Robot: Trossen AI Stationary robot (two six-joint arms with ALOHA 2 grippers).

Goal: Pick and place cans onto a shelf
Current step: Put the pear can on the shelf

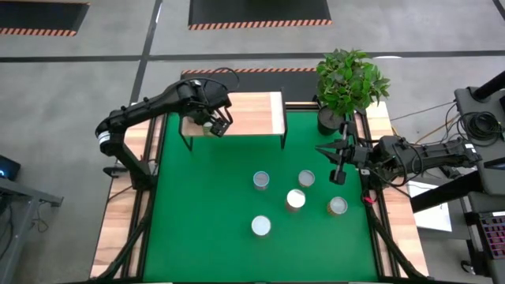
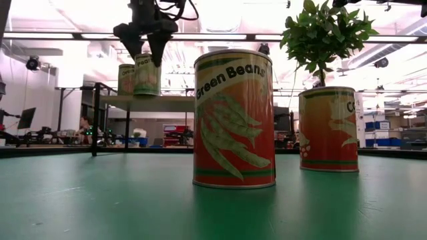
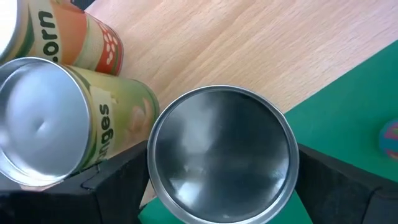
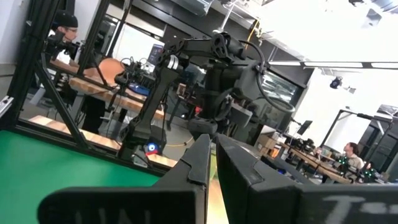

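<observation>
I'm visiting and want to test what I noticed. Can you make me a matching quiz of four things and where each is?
1 left gripper
2 right gripper
3 potted plant
4 Green Beans can

A standing on the green mat
B in the mat's corner
C shut on a can at the shelf
D shut, empty, by the mat's right edge

Pairs: 1-C, 2-D, 3-B, 4-A

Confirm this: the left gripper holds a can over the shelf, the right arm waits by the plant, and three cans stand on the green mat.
Wrong on the count. The high view shows five cans on the green mat, not three. The rest holds: the left gripper holds a can over the shelf, and the right gripper waits by the plant.
</observation>
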